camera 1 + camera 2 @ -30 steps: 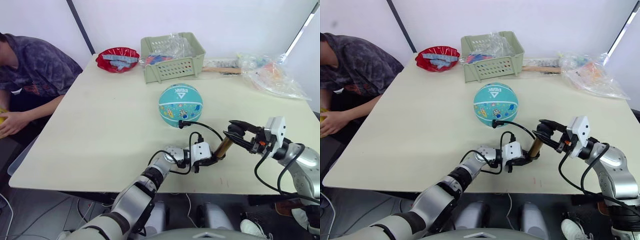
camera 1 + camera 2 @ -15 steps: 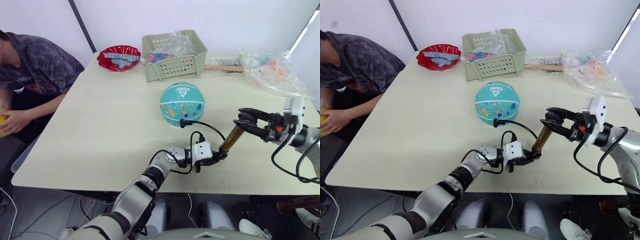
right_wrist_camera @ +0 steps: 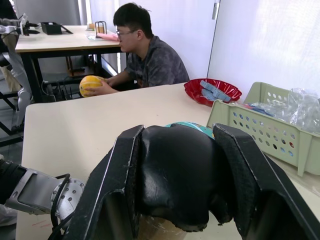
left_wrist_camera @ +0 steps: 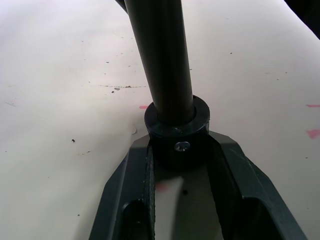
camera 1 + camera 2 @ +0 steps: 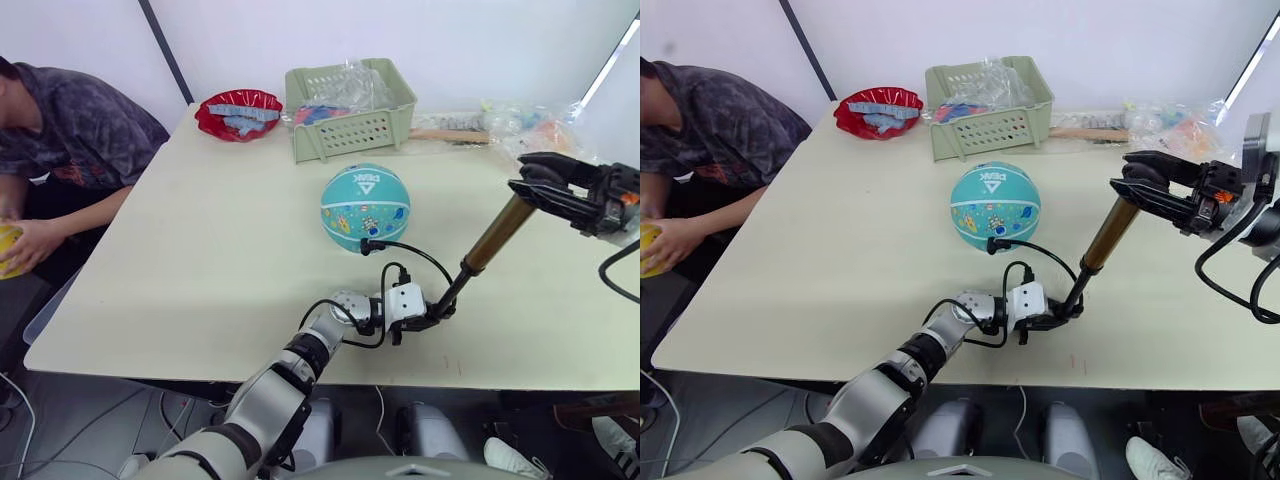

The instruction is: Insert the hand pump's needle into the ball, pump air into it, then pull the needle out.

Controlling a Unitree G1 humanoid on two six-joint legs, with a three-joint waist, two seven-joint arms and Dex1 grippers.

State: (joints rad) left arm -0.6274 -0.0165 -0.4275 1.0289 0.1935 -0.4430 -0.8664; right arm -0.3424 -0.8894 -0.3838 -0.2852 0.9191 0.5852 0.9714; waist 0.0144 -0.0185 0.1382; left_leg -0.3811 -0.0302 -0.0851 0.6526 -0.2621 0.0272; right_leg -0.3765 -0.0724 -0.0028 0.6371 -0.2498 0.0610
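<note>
The teal ball rests mid-table. A thin black hose runs from its lower front, where the needle is hidden, to the hand pump. The pump stands tilted and drawn out long, with a black rod showing below the gold barrel. My left gripper lies low on the table, shut on the pump's lower black end cap. My right gripper is raised at the right, shut on the black T-handle.
A green basket, a red bowl, a wooden stick and plastic bags line the table's far edge. A person sits at the left holding a small yellow ball.
My right gripper has risen up and to the right with the handle, stretching the pump out. The left gripper, the hose end and the ball have stayed put.
</note>
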